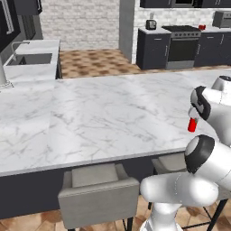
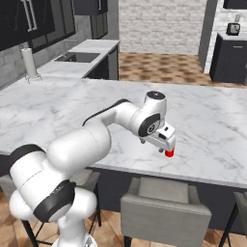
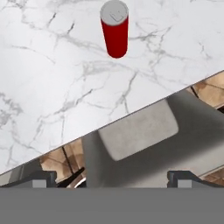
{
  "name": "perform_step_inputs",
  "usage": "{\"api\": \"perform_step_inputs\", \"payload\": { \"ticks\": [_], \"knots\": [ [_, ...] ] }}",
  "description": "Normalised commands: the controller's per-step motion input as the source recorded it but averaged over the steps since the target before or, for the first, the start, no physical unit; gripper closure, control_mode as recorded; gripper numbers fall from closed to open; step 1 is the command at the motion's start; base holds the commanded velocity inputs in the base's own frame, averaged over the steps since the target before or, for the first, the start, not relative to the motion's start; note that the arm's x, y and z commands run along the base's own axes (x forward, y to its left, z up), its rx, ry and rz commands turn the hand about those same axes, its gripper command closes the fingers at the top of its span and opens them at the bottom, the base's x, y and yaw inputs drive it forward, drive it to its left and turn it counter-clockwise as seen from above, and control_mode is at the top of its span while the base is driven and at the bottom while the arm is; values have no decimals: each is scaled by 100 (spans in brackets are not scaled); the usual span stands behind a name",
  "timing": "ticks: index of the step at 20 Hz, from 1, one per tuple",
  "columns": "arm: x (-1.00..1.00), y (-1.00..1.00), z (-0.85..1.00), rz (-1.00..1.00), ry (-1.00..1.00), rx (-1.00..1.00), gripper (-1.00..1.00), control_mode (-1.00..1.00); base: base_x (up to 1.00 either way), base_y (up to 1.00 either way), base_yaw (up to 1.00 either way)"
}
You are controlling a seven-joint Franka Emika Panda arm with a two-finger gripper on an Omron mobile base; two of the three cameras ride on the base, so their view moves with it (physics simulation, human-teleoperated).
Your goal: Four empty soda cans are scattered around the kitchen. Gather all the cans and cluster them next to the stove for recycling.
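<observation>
Here, soda can (image 3: 115, 31) upright, silver top up, on counter (image 3: 52, 78)

Bare marble counter (image 3: 57, 78) spread around the upright soda can (image 3: 115, 29) at the top of the hand view, leaving every side open. Lower in the frame, past the counter edge, a grey stool (image 3: 140, 131) stood under the wide-open gripper (image 3: 112, 177).

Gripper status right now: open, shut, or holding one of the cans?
Gripper: jaws open, holding nothing; the soda can stands upright on the marble counter ahead of it, untouched.
</observation>
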Motion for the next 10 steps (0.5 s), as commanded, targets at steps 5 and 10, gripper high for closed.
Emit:
{"api": "perform_step_inputs", "payload": {
  "ticks": [5,10],
  "knots": [
    [22,-10,-9,0,0,0,-100,-100,0,0,0],
    [22,-11,-10,0,0,0,-100,-100,0,0,0]
  ]
}}
